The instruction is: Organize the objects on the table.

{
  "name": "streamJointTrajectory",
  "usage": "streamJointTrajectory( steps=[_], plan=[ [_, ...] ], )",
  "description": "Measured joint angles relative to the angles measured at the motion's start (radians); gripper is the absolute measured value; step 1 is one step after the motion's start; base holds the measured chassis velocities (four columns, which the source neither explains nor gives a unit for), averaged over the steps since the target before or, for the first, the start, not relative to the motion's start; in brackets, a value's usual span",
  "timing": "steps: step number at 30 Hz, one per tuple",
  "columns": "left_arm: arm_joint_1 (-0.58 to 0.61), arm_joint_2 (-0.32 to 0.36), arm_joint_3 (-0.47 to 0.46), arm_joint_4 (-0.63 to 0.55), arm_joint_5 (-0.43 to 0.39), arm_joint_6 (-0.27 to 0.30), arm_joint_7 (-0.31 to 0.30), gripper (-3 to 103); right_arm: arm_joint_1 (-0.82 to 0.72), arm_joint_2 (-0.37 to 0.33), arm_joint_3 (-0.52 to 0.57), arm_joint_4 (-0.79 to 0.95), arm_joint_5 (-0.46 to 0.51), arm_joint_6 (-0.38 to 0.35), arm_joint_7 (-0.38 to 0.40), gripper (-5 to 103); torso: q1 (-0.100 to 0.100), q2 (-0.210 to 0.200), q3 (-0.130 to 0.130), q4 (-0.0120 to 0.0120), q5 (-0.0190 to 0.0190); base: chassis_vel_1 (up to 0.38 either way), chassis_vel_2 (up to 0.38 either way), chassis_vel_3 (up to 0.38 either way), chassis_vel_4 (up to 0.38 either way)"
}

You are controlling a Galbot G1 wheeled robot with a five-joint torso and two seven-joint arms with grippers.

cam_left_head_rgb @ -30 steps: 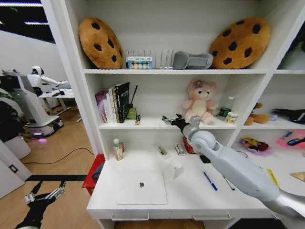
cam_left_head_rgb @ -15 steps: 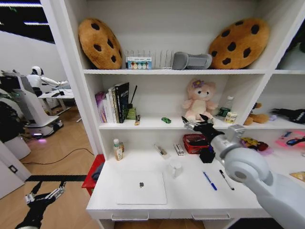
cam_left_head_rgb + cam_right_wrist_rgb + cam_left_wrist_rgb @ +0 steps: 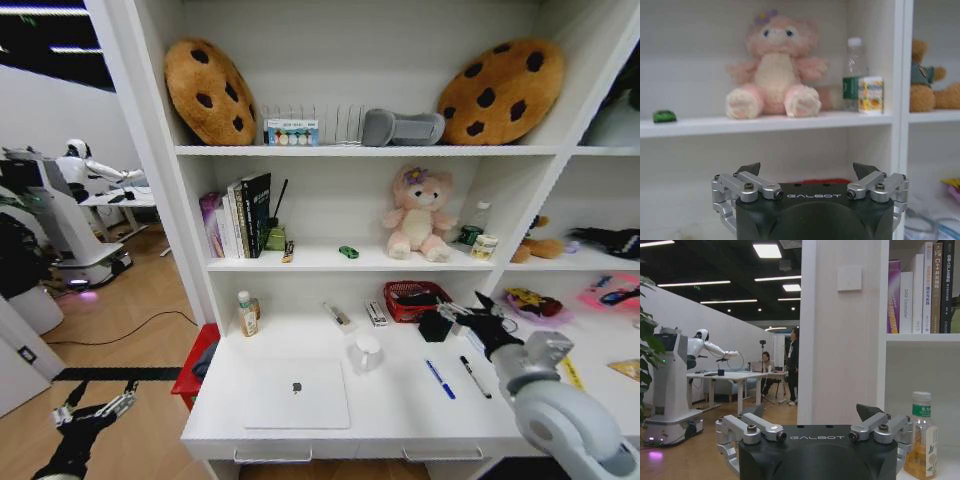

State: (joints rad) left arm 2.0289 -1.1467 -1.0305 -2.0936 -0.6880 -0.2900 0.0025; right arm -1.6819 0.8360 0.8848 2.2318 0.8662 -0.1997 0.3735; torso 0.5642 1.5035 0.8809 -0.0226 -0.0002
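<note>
A tiny green toy car (image 3: 348, 252) rests alone on the middle shelf, and it shows again as the green car (image 3: 664, 116) left of the pink plush. My right gripper (image 3: 463, 309) hovers open and empty above the right part of the table (image 3: 400, 412), beside the red basket (image 3: 412, 298); the right gripper (image 3: 806, 172) faces the shelf with its jaws apart. A silver laptop (image 3: 297, 393) lies shut near the front edge. Blue pen (image 3: 441, 380) and black pen (image 3: 475, 377) lie just in front of the right gripper. My left gripper (image 3: 95, 410) hangs open low beside the desk.
A white cup (image 3: 367, 352), a small bottle (image 3: 245, 313) and a small box (image 3: 376, 313) stand on the table. A yellow piece (image 3: 628, 369) lies at the far right. Books, the pink plush (image 3: 418, 215) and cookie cushions fill the shelves. The left gripper (image 3: 812, 415) faces the white post left of the bottle (image 3: 920, 440).
My right gripper has drawn back from the middle shelf, down and to the right over the table, leaving the green car on the shelf. The left arm has stayed still.
</note>
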Motion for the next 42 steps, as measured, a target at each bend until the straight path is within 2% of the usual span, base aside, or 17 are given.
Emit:
streamJointTrajectory(
  steps=[7, 13, 18, 20, 23, 27, 32, 40, 41, 42],
  plan=[
    [0.000, 0.000, 0.000, 0.000, 0.000, 0.000, 0.000, 100, -0.010, 0.015, -0.046, -0.135, 0.029, -0.010, 0.025, 100, 0.000, 0.000, 0.000, -0.0002, 0.0002, 0.000, 0.000, 0.000, 0.000],
    [0.000, 0.000, 0.000, 0.000, 0.000, 0.000, 0.000, 100, 0.101, -0.027, -0.187, -0.245, 0.126, -0.129, 0.070, 100, 0.000, 0.000, 0.000, 0.0004, 0.0001, 0.000, 0.000, 0.000, 0.000],
    [0.000, 0.000, 0.000, 0.000, 0.000, 0.000, 0.000, 100, 0.169, -0.031, -0.247, -0.306, 0.161, -0.189, 0.069, 100, 0.000, 0.000, 0.000, 0.0003, 0.0002, 0.000, 0.000, 0.000, 0.000],
    [0.000, 0.000, 0.000, 0.000, 0.000, 0.000, 0.000, 100, 0.183, -0.031, -0.259, -0.324, 0.162, -0.200, 0.063, 103, 0.000, 0.000, 0.000, 0.0003, 0.0003, 0.000, 0.000, 0.000, 0.000],
    [0.000, 0.000, 0.000, 0.000, 0.000, 0.000, 0.000, 100, 0.213, -0.052, -0.278, -0.375, 0.160, -0.221, 0.033, 96, 0.000, 0.000, 0.000, 0.0000, 0.0001, 0.000, 0.000, 0.000, 0.000],
    [0.000, 0.000, 0.000, 0.000, 0.000, 0.000, 0.000, 100, 0.231, -0.074, -0.288, -0.399, 0.161, -0.234, 0.014, 95, 0.000, 0.000, 0.000, 0.0000, 0.0003, 0.000, 0.000, 0.000, 0.000],
    [0.000, 0.000, 0.000, 0.000, 0.000, 0.000, 0.000, 100, 0.259, -0.131, -0.316, -0.429, 0.165, -0.273, -0.046, 86, 0.000, 0.000, 0.000, 0.0001, 0.0002, 0.000, 0.000, 0.000, 0.000],
    [0.000, 0.000, 0.000, 0.000, 0.000, 0.000, 0.000, 100, 0.293, -0.161, -0.376, -0.465, 0.157, -0.286, -0.080, 84, 0.000, 0.000, 0.000, 0.0001, 0.0002, 0.000, 0.000, 0.000, 0.000],
    [0.000, 0.000, 0.000, 0.000, 0.000, 0.000, 0.000, 100, 0.297, -0.162, -0.383, -0.472, 0.156, -0.284, -0.085, 77, 0.000, 0.000, 0.000, 0.0001, 0.0002, 0.000, 0.000, 0.000, 0.000],
    [0.000, 0.000, 0.000, 0.000, 0.000, 0.000, 0.000, 100, 0.297, -0.162, -0.383, -0.472, 0.156, -0.284, -0.085, 77, 0.000, 0.000, 0.000, 0.0001, 0.0002, 0.000, 0.000, 0.000, 0.000]
  ],
)
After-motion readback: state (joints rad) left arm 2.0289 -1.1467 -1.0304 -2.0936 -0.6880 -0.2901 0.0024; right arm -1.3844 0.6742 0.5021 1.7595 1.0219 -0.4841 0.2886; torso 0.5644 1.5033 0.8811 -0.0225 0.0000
